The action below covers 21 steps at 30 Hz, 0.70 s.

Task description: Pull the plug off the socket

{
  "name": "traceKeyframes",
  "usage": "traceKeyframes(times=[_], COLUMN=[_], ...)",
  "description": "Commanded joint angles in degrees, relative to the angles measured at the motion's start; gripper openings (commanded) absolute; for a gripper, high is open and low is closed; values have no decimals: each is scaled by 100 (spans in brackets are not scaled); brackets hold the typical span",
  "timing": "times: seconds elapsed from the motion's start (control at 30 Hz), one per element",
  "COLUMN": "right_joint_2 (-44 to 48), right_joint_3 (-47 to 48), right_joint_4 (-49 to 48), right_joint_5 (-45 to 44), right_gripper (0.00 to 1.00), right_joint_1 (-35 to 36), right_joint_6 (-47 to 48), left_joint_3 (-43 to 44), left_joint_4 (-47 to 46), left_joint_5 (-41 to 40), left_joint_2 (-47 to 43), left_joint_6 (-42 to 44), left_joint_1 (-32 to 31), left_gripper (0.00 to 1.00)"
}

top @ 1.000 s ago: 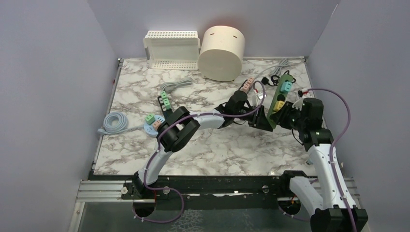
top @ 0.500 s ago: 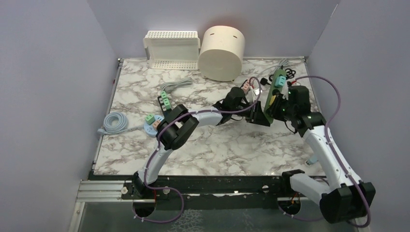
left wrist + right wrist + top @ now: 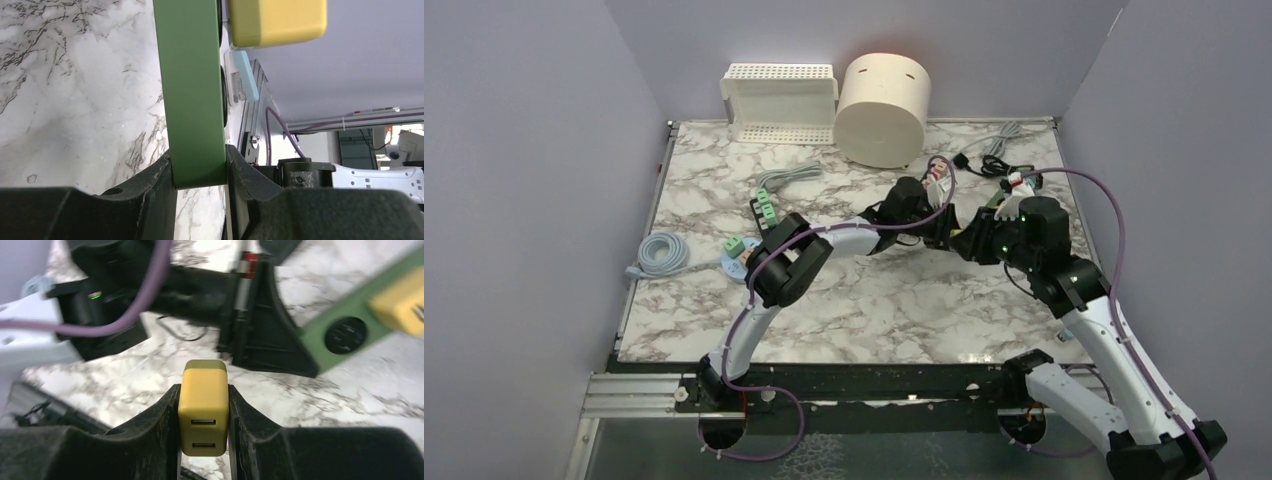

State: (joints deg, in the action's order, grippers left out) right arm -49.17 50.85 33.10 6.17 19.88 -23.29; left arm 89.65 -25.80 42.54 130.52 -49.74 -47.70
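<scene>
R claw clamped yellow plug, clear of socket; L claw pinched green strip by its edge between its jaws. Thin hold, might've slipped.

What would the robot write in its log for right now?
left gripper: shut on green plastic socket strip | right gripper: shut on yellow square plug | plug: clear of strip | round black socket: empty

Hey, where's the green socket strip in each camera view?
Top external: green socket strip, right of centre, mostly hidden.
Left wrist: upright bar at centre, clamped in left gripper.
Right wrist: upper right corner, blurred, beyond the right gripper and its yellow plug.
Shared landmark: marble table.
</scene>
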Motion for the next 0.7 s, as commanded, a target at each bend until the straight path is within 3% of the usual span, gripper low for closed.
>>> traceKeyframes(times=[0.0,0.2,0.37,0.43,0.53,0.67], right_joint_2=[39,-810,-805,-991,-1338,-1745], right_joint_3=[82,285,-317,-427,-566,-846], right_joint_4=[-221,51,-903,-1126,-1484,-2203], right_joint_5=[1721,3911,3654,3502,3132,2825], right_gripper=[1,1,1,1,1,1], right_joint_1=[11,62,771,973,1318,1707], right_joint_6=[652,1442,1622,1694,1590,1321], left_joint_3=[133,38,137,318,1050,2187], left_joint_4=[-409,-408,45,850,3036,5048], left_joint_5=[222,904,1422,1393,954,1190], left_joint_2=[-134,-121,-207,-310,-239,288], left_joint_6=[399,681,1430,2482,4461,5942], left_joint_1=[123,606,884,903,839,858], left_gripper=[0,0,0,0,0,0])
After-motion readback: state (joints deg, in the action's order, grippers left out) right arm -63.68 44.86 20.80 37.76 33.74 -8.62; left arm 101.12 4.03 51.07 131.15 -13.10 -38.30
